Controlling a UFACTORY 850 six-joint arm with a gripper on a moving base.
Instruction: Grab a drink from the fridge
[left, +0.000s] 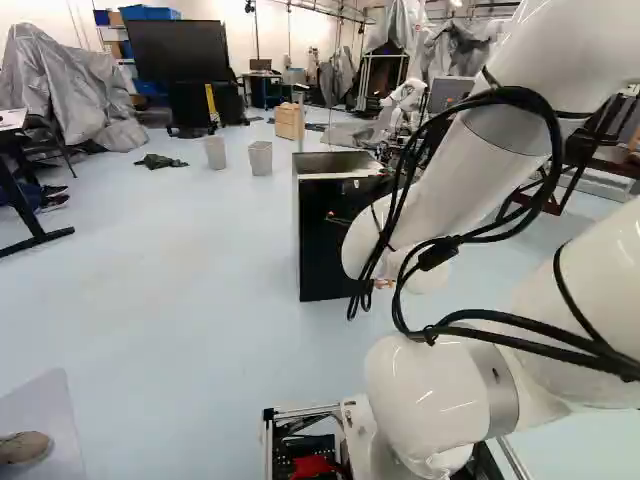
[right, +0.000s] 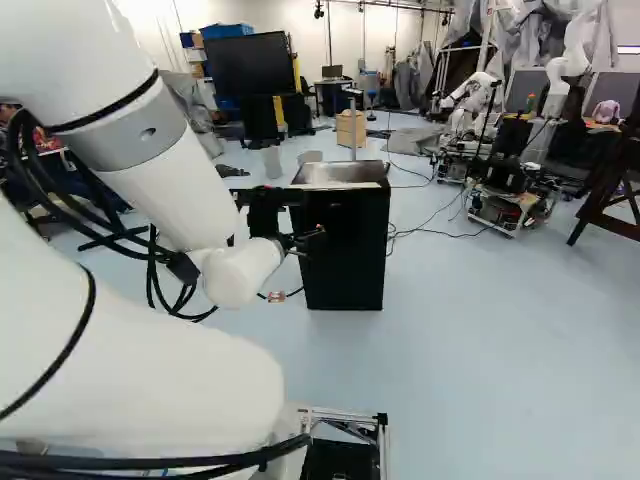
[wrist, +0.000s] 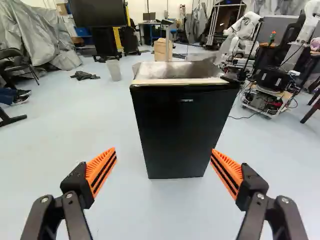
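Note:
My gripper (right: 298, 258) is partly hidden by the arm's wrist in the right base view, with the black fridge (right: 348, 250) beyond it. In the wrist view the gripper (wrist: 163, 151) stands open, its orange pads wide apart and nothing held between them. Ahead of the fingers is the same small fridge (wrist: 182, 127), upright on the floor, its black front door closed and its top silvery. Floor shows between the fingertips and the fridge's base. No drink can be seen; the inside of the fridge is hidden.
Behind the fridge stand a wooden box (wrist: 163, 50), pale bins (left: 260, 158) and a large dark screen (left: 180, 52). Another robot (wrist: 242, 37) and a wheeled base (wrist: 267, 97) are beyond it to the right. A table (left: 14, 120) is at the left.

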